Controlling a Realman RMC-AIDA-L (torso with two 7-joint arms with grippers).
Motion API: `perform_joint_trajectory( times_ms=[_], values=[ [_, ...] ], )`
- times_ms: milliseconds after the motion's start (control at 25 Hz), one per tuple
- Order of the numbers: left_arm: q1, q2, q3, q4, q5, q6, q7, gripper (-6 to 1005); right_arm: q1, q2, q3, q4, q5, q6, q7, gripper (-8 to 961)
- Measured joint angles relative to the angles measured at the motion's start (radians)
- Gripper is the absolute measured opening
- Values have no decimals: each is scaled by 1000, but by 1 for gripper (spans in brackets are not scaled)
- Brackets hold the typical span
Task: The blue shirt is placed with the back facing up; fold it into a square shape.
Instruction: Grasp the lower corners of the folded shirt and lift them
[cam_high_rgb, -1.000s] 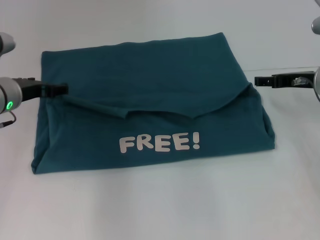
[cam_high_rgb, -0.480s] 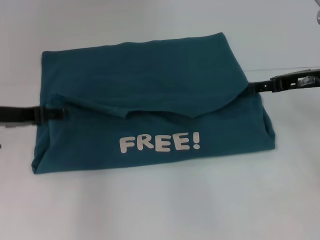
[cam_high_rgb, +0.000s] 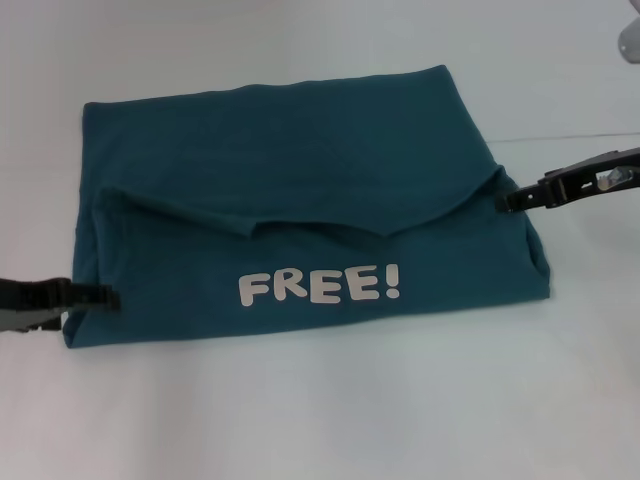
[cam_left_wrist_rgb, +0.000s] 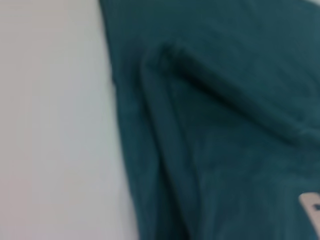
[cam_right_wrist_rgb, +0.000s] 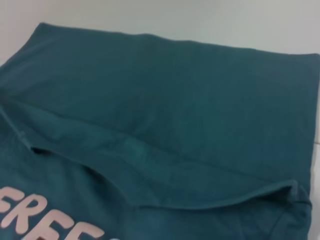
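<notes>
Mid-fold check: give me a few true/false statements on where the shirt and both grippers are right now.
1. The blue shirt shows white lettering reading FREE! True.
2. The left gripper is at the shirt's near left corner. True.
3. The right gripper hovers above the lettering. False: it is at the shirt's right edge, beside the folded-over flap's end.
4. The shirt lies fully spread, sleeves out. False: it is already folded, one flap lying over another layer.
5. The shirt rests on a white table. True.

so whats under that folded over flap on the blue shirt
Only more of the blue shirt: the flap's curved edge overlaps the layer printed FREE!. Anything beneath the flap is covered. The white table shows around it.
</notes>
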Motion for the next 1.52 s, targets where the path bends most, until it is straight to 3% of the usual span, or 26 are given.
perform_joint_trajectory(
  times_ms=[200,680,1120,1520],
  values=[
    [-4,-17,6,11,69,-48,-10,937,3,3,-17,-1,-5,-5,4,919],
    [-10,-18,14,-14,80,-75,-11,935,6,4,-18,-2,-6,-8,6,919],
    [-25,11,-32,-29,58,-23,11,931,12,4,-18,-2,-16,-5,7,918],
    [-38,12,-23,-92,64,-64,28,902,19,4,-55,1,-18,-3,24,919]
  ],
)
